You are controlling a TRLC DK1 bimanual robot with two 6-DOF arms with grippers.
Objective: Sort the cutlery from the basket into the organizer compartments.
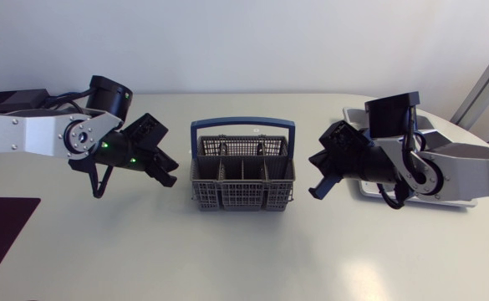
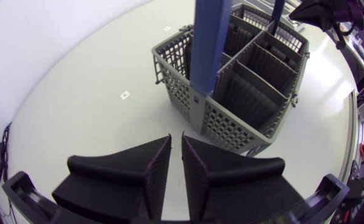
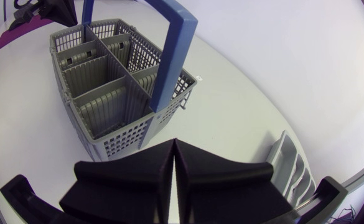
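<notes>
The basket (image 1: 242,171) sits on the tabletop (image 1: 244,259) between the two hands, just ahead of each; its cutlery I can't make out. Left hand (image 2: 176,140) and right hand (image 3: 173,144) are both closed, empty. A careless dip could catch the blue handle (image 3: 172,56) and tip the basket. The organizer (image 3: 290,165) lies just behind the right hand.

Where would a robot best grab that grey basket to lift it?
By the blue handle, at the middle of its top bar, coming down from above with fingers on either side. It arches upright over the basket, with open space under the bar. That looks the easiest hold.
</notes>
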